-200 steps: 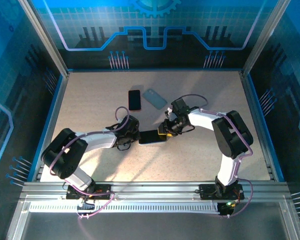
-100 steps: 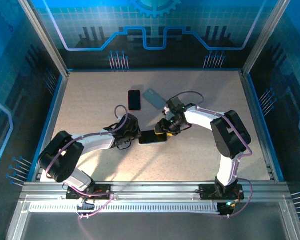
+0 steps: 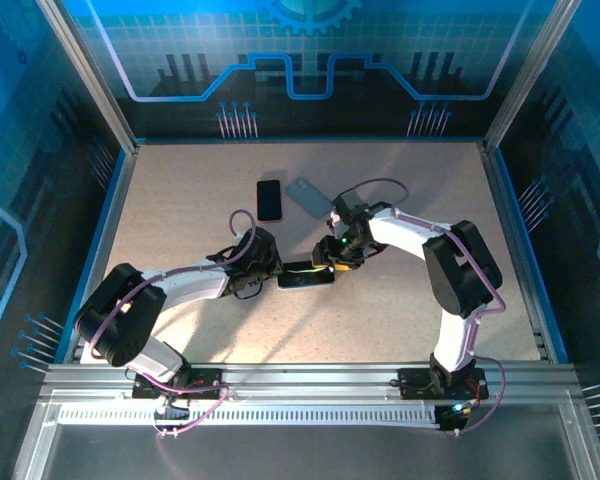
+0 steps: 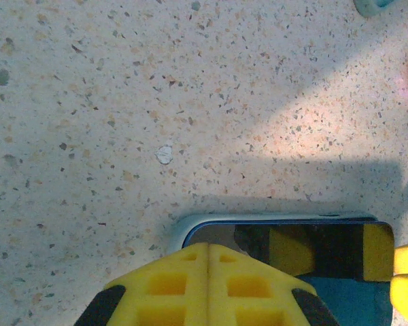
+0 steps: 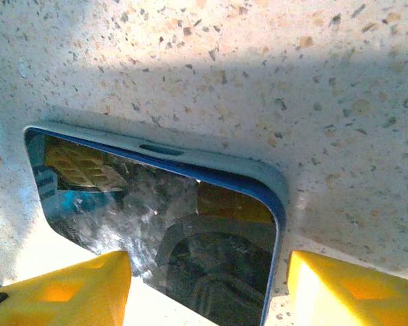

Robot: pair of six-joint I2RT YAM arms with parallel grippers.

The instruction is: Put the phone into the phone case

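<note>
- My left gripper (image 4: 207, 275) is fully closed, its two yellow fingers pressed flat together with nothing between them.
- Its tips sit over one short end of the phone (image 4: 292, 248). I judge I am using the closed fingers as a blunt pusher, to pin or press that end down rather than to grasp it.
- My right gripper (image 5: 207, 288) has its jaws apart, straddling the opposite end of the phone. One yellow finger (image 5: 61, 288) overlaps the dark glass, and the other stands just outside the rim.
- I cannot tell whether either right finger is actually touching.
- The phone lies flat on the speckled table (image 3: 180, 190), in the middle, directly between my two grippers.
- A pale blue phone case (image 5: 190, 157) wraps its edge. From the right wrist the phone's blue side stands up above the rim at the rounded corner, so the phone does not look seated in the case yet at that end.
- The end under my left fingers is hidden, so I cannot say that it is fully seated.
- Well apart, toward the back of the table, lie a dark phone with a pinkish-red edge (image 3: 269, 200) and a grey-blue case (image 3: 309, 196), side by side and untouched.
- My arms meet from opposite sides so that each end of the phone is covered by one gripper.
</note>
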